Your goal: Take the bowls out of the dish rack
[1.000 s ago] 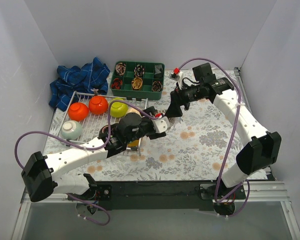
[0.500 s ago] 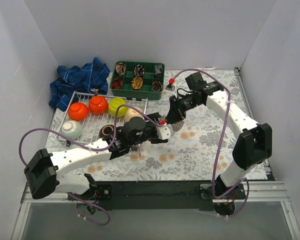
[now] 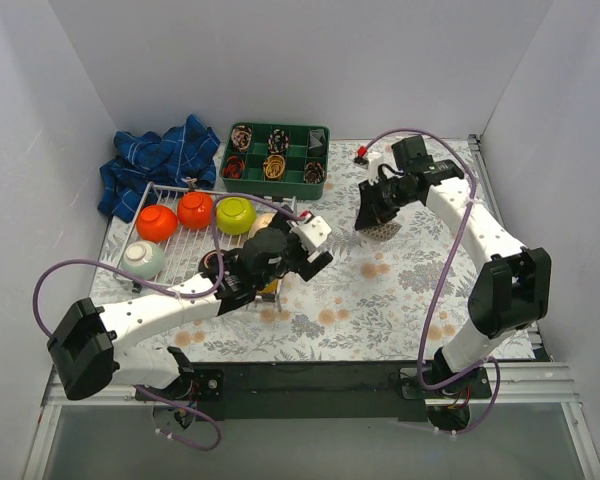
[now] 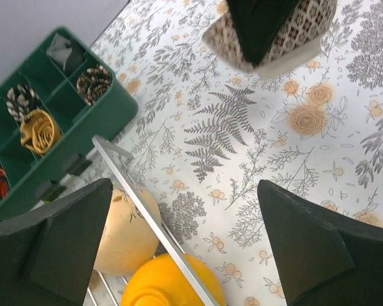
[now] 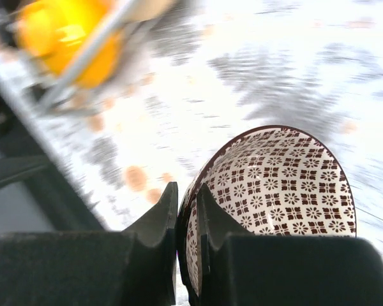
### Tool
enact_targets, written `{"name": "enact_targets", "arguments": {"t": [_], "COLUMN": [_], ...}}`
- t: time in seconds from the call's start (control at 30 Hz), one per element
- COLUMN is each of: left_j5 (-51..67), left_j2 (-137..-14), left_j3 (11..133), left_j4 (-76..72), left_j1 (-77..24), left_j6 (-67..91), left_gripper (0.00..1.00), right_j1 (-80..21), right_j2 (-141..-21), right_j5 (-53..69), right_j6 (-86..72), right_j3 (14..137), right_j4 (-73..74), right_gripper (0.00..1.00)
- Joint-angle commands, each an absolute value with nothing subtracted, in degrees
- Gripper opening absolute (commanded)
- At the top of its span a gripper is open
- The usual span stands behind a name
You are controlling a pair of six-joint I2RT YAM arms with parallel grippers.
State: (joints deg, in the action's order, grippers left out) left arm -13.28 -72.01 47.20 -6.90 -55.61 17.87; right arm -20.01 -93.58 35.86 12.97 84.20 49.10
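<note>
My right gripper point(image 5: 188, 217) is shut on the rim of a brown-and-white patterned bowl point(image 5: 281, 185), one finger inside and one outside. It holds the bowl point(image 3: 385, 232) tilted above the floral mat, right of the green tray. My left gripper point(image 3: 315, 247) stands open and empty at the dish rack's point(image 3: 185, 250) right edge. On the rack sit red point(image 3: 156, 222), orange-red point(image 3: 196, 210), lime green point(image 3: 235, 214), beige point(image 4: 124, 229), pale teal point(image 3: 142, 260) and yellow-orange point(image 4: 166, 287) bowls. My left arm hides part of the rack.
A green compartment tray point(image 3: 276, 157) with small items stands behind the rack, and a crumpled blue cloth point(image 3: 155, 165) lies at the back left. A small red-and-white object point(image 3: 362, 153) is part of my right gripper. White walls close in three sides.
The patterned bowl passed from my left gripper to my right. The left gripper opened and drew back toward the rack; the right arm carried the bowl right and toward the back.
</note>
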Motion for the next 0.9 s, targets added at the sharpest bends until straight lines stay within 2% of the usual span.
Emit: {"name": "enact_targets", "arguments": {"t": [0.0,0.2,0.37,0.5,0.87], "left_j5": [-16.0,-11.9,-11.7,-12.8,-14.0], "left_j2": [-68.6,-66.1,-66.0,-65.1,-61.2], "left_j3": [49.2,52.2,57.5,58.8,55.0], "left_j4": [-3.2,6.0,16.0,19.8,26.7], "left_j1": [-53.1,-45.0,-37.3,-34.5,-29.3], "left_j6": [33.0,48.5,56.4,58.6,67.2], "left_gripper": [0.98,0.98,0.98,0.98,0.98], "right_j1": [-18.5,-16.9,-11.4,-11.2,-10.7], "right_j2": [-90.4,-94.7,-101.1,-105.3,-113.5], "right_j5": [14.8,-10.1,-13.3,-19.8,-26.9], "right_j6": [6.3,2.6,-1.4,-0.2,-0.9], "right_j3": [83.9,82.0,81.2,80.2,77.5], "right_j4": [37.5,25.2,16.0,7.1,-1.6], "right_gripper": [0.01,0.01,0.01,0.01,0.01]}}
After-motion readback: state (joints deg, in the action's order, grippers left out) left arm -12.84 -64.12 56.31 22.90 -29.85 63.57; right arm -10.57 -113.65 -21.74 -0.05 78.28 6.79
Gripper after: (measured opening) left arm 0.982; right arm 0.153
